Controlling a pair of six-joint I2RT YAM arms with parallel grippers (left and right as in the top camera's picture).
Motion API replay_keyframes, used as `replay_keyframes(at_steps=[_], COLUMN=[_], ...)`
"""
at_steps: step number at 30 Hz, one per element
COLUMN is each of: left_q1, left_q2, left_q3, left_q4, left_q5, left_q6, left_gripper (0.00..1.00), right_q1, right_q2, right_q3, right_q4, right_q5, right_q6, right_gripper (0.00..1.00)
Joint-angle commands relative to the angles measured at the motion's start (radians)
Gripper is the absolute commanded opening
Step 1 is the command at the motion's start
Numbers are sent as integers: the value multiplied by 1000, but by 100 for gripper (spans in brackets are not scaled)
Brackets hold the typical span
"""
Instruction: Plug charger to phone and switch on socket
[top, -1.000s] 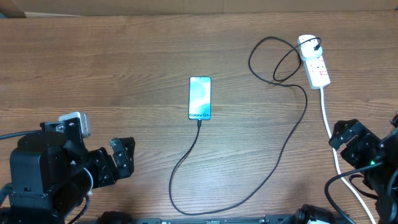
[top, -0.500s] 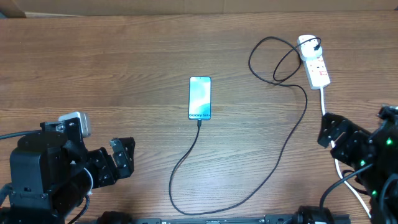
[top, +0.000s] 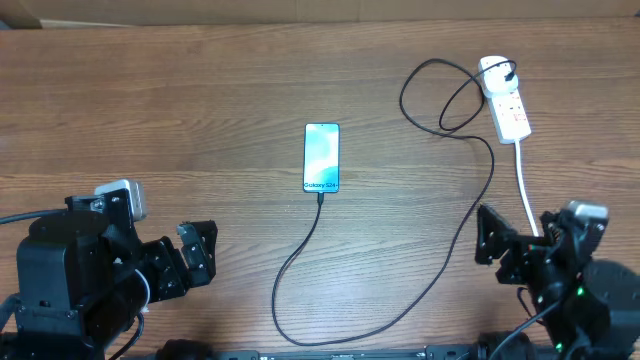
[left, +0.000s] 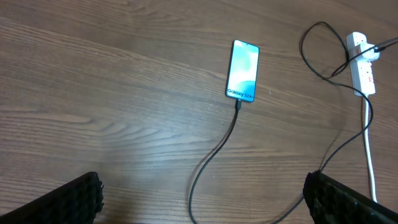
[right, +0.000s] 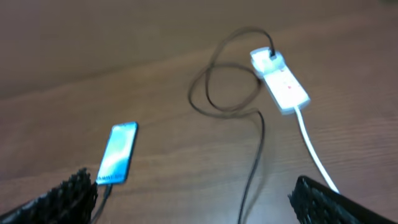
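Wooden bench (top: 150, 100) carried the phone (top: 321, 158) face up near its middle. The charger (top: 276, 300) met the phone's near short edge, and its plug sat in the socket (top: 505, 100) by the far right corner. Left pincer (top: 198, 255) and right pincer (top: 490, 240) hovered at the near corners, fingers apart.

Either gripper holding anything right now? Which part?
Nothing is held. The left gripper and right gripper are both open and empty; the charger lies on the table.
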Motion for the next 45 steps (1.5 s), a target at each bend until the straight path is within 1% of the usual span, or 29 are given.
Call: replay_keyframes(at_steps=[1, 12, 16, 29, 35, 40, 45], left_q1=[-2, -2, -2, -2, -2, -2, -2], left_q2=[3, 3, 3, 3, 3, 3, 3], left_q3=[0, -1, -1, 0, 0, -1, -1], left_q4=[0, 0, -1, -1, -1, -1, -1], left_q5=[-11, -11, -11, -11, -11, -11, -11], left_q6=[-6, -6, -6, -6, -6, -6, -6], left_gripper=[99, 100, 100, 100, 100, 100, 99], right_q1=[13, 36, 36, 36, 36, 38, 38], right_q2=[-78, -253, -286, -393, -393, -393, -393], right_q3=[-86, -321, -396, -638, -697, -721, -741], right_q4=[71, 279, 362, 690, 784, 845, 886], right_q5=[-53, -64, -99, -121, -121, -173, -172], right_q6=[-53, -57, -90, -90, -99, -223, -239], right_gripper=[100, 100, 100, 100, 100, 100, 100])
